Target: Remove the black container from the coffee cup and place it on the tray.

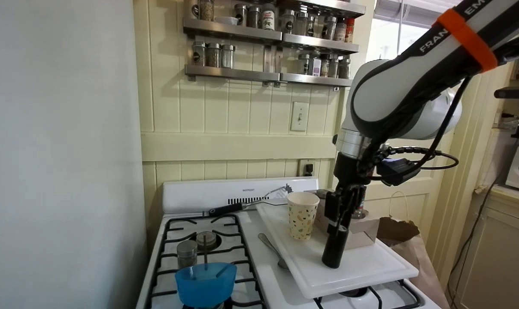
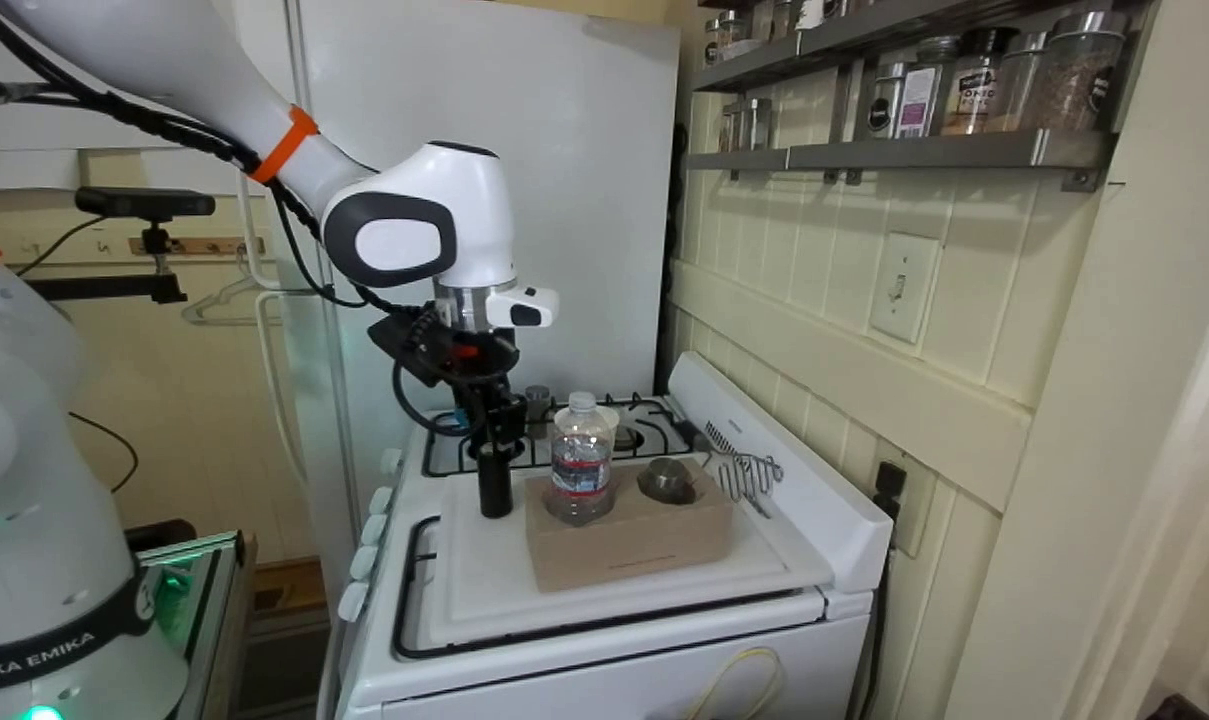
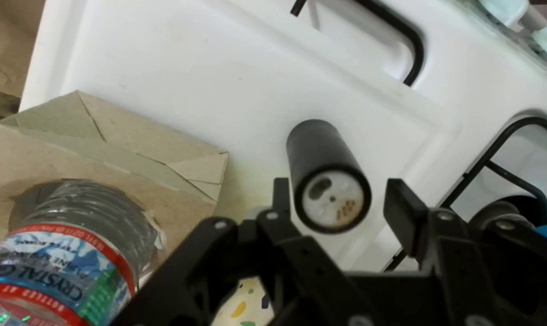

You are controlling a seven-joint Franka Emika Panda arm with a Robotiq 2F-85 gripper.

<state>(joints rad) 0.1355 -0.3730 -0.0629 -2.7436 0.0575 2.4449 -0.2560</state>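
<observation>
Spread gripper [image 3: 339,197] is seen at the top of the black container [image 1: 334,251]

The two fingers [image 3: 404,208] are set wide apart. In the wrist view, the upper end of the container is seen between them, with a narrow gap to one finger and a wider gap to the other. The container is slim, round and plain black; in its end a pale disc [image 3: 341,192] is fitted, marked by one larger dark slot and several small holes, and partly stained with brown. It is stood upright on the white tray [image 1: 371,270], with its long axis vertical and the disc turned up to the gripper. On the same tray, apart from it, the speckled coffee cup [image 1: 302,216] is placed. Near the container a brown box [image 2: 629,555] is found, in which a clear bottle [image 2: 581,460] is set. Beside the tray a spoon [image 1: 281,262] is laid, and farther away on the stove [image 1: 278,285] a blue cup [image 1: 205,285] is seen.
</observation>
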